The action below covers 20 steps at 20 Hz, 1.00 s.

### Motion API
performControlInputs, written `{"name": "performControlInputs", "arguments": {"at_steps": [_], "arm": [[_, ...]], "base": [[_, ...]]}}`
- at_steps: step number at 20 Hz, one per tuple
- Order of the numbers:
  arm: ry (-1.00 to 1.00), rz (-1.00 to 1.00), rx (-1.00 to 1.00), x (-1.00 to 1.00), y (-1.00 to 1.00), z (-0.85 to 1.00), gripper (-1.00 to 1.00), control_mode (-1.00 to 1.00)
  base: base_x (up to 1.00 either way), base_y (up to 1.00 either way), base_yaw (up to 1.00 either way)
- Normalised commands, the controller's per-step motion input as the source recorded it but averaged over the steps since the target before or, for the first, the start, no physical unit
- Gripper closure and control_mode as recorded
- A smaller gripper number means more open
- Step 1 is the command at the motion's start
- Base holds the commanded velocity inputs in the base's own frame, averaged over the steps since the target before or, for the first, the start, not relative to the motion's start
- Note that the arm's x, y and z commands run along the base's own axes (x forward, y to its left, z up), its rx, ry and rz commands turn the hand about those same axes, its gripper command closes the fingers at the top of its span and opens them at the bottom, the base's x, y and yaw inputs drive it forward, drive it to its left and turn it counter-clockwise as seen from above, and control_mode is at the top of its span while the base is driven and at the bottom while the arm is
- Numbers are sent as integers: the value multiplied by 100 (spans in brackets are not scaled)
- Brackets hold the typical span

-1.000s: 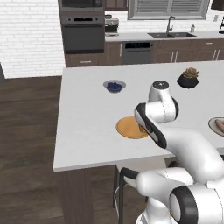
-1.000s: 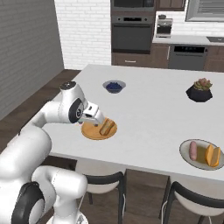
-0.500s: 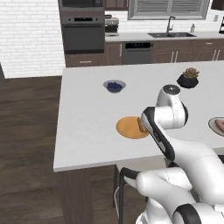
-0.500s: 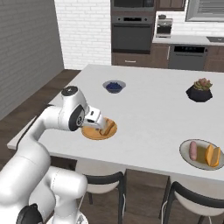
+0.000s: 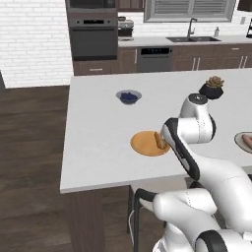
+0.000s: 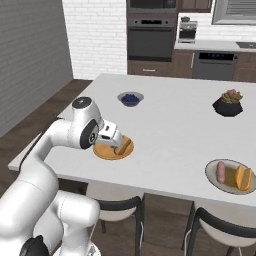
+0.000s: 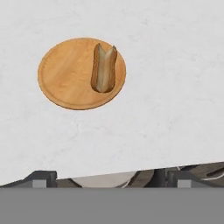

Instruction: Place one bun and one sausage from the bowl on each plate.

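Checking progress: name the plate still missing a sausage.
The round orange-tan wooden plate, holding only a split bun; the pale grey plate has both.

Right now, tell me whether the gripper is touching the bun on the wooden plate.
Apart. The hand view shows the bun lying alone on the wooden plate, with bare counter between it and the open gripper.

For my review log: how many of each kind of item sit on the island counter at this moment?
Plates: 2 (wooden plate, grey plate)
Buns: 2 (bun on wood, bun on grey)
Sausages: 1 (sausage)
Berry bowls: 1 (berry bowl)
Potted plants: 1 (potted plant)
Total: 7
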Motion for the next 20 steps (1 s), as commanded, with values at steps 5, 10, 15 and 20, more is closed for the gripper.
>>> {"name": "performControlInputs", "arguments": {"at_steps": [5,10,15,20], "arm": [[0,0,0,-4,0,0,-100,100],[0,0,0,0,0,0,-100,100],[0,0,0,0,0,0,-100,100],[0,0,0,0,0,0,-100,100]], "base": [[-2,0,0],[-67,-36,0],[-35,-91,0],[0,-100,0]]}}
